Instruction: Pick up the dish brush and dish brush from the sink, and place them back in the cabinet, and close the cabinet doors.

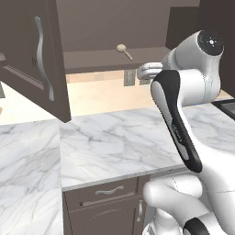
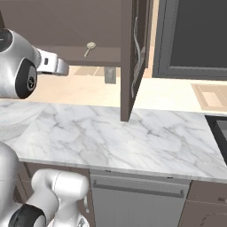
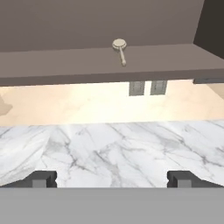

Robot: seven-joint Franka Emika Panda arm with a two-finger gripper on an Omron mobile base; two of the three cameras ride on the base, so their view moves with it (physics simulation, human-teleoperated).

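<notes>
Marble counter (image 3: 113, 148) lies bare below the open cabinet (image 1: 92, 27), where the cream dish brush (image 3: 120, 49) rests on its floor; with gripper (image 3: 112, 179) fingers spread and empty, returning to the sink for the black brush seems sensible.

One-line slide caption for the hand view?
Open claw above the marble counter, facing the open cabinet where the cream dish brush lies on the shelf.

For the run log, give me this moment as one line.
cream dish brush: lying on cabinet floor | tool: open, empty, apart from it | cabinet doors: open
</notes>
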